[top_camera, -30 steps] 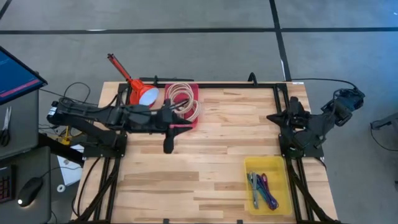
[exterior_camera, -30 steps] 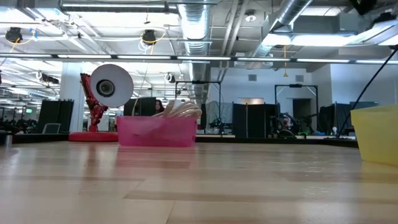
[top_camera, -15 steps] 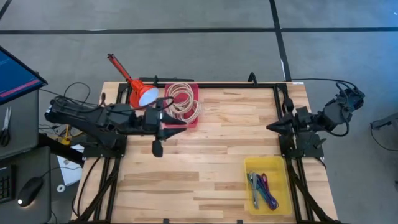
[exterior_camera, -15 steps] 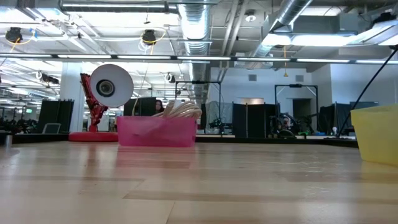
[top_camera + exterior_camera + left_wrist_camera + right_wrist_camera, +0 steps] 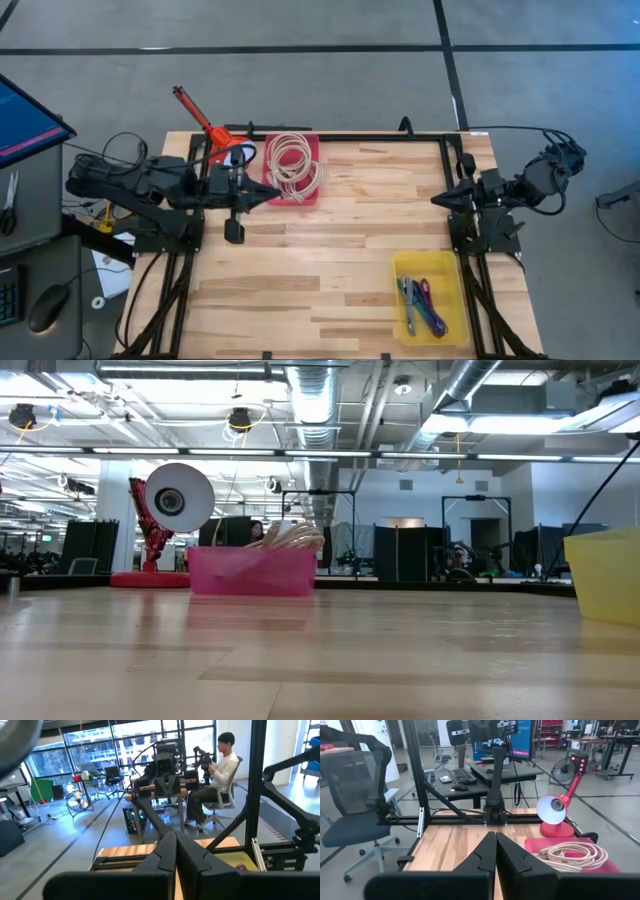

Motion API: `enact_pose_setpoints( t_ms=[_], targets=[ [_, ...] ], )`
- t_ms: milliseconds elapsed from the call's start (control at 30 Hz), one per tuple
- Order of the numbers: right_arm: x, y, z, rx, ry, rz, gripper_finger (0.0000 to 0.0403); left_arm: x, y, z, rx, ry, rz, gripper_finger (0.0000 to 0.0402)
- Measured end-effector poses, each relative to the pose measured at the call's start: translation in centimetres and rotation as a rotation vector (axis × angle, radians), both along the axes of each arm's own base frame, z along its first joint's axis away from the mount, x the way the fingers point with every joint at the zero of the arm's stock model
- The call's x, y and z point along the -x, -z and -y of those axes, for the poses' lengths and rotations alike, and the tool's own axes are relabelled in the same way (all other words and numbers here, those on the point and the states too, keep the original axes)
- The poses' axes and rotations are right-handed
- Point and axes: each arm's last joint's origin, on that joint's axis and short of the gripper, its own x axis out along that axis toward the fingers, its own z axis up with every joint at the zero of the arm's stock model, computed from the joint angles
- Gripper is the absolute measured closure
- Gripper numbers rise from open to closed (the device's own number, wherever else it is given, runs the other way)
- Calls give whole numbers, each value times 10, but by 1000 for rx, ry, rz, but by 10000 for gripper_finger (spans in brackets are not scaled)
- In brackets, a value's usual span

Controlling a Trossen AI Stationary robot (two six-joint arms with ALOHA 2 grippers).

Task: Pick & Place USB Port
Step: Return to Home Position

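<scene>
Pointing inward from the left edge of the table (image 5: 350, 250), the left gripper (image 5: 262, 196) has its fingers (image 5: 165, 851) clenched together on nothing. Its tip is just beside the near-left corner of the red bin (image 5: 312, 146). The red bin sits against the far edge, left of centre, and holds a coil of pale cable (image 5: 293, 165). The right gripper (image 5: 437, 202) is at the right edge, likewise clenched and empty, well apart from both bins. The yellow bin (image 5: 428, 258) sits toward the near-right corner, close to the right edge. It holds blue, purple and green cables (image 5: 425, 298); their connectors are too small to identify. A wide stretch of bare wood lies between the two grippers and between the two bins, from the far edge to the near edge. A red lamp (image 5: 196, 112) stands at the far-left corner.
</scene>
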Motion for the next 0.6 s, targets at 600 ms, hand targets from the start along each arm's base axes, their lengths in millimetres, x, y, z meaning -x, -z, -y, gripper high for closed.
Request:
enact_pose_setpoints(
  t_ms=[600],
  targets=[
    [18,-3,17,-20,136,54,403,25,27,-11,89,-114,-46,397]
  ],
)
